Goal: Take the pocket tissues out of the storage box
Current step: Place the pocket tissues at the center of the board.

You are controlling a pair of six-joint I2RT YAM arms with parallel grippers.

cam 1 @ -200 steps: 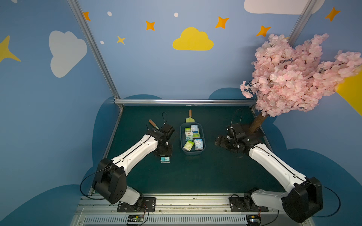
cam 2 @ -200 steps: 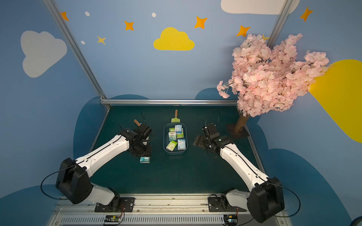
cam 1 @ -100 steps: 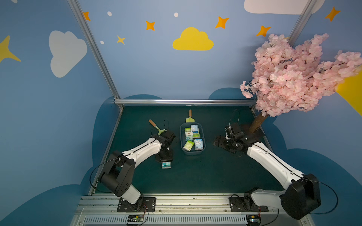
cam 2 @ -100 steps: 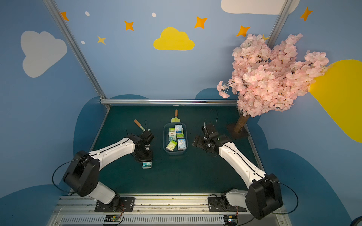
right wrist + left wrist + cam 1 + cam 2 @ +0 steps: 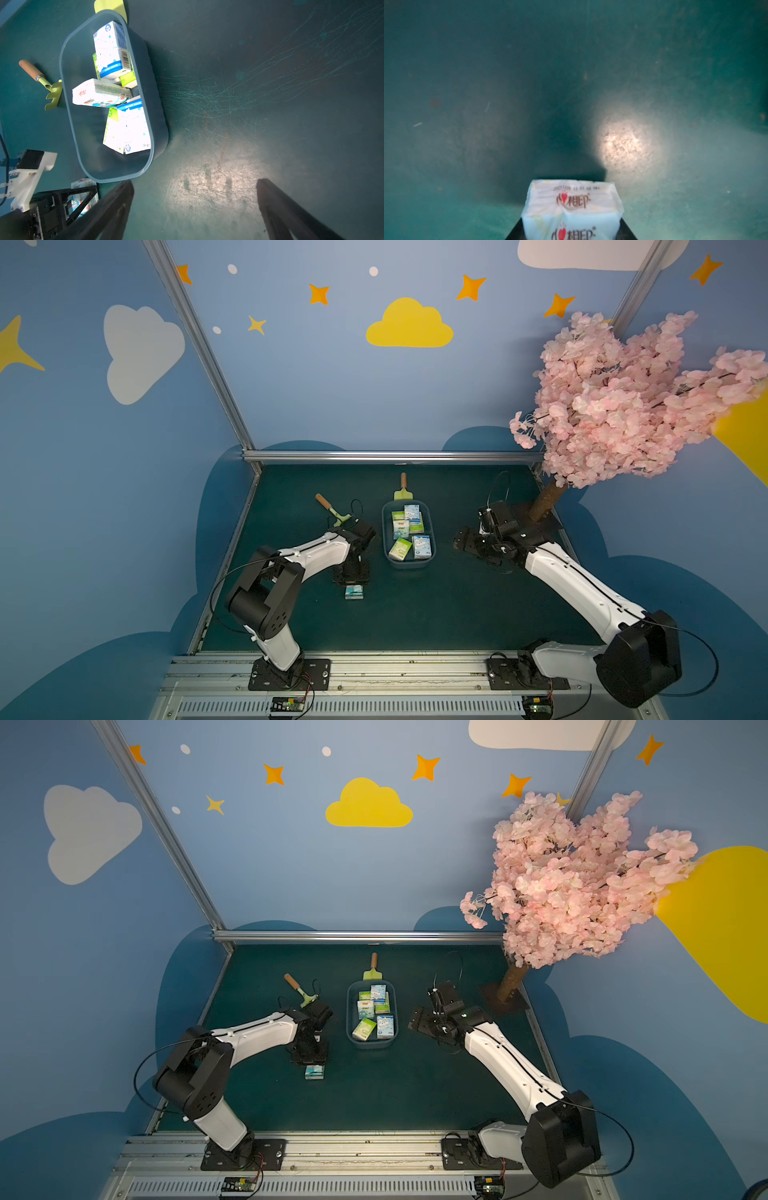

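Observation:
The dark slate-blue storage box [image 5: 408,567] [image 5: 371,1046] [image 5: 159,116] sits mid-table with several pocket tissues [image 5: 409,526] [image 5: 374,1011] [image 5: 110,49] lying in it, light blue and pale green. Left of the box and nearer the front, my left gripper [image 5: 351,574] [image 5: 309,1052] [image 5: 572,232] points down, shut on a light blue packet [image 5: 354,592] [image 5: 314,1072] [image 5: 572,205] low over the table. My right gripper [image 5: 465,545] [image 5: 419,1025] [image 5: 195,199] hangs open just right of the box, with only bare table between its fingers.
A yellow-green toy spade [image 5: 402,489] lies behind the box and a toy rake [image 5: 330,510] [image 5: 53,91] lies to its back left. A pink blossom tree [image 5: 623,398] stands at the back right on a flat base. Walls enclose three sides.
My left arm has carried the light blue packet a little toward the front and lower, its elbow folding in. The right gripper has barely shifted and stays open.

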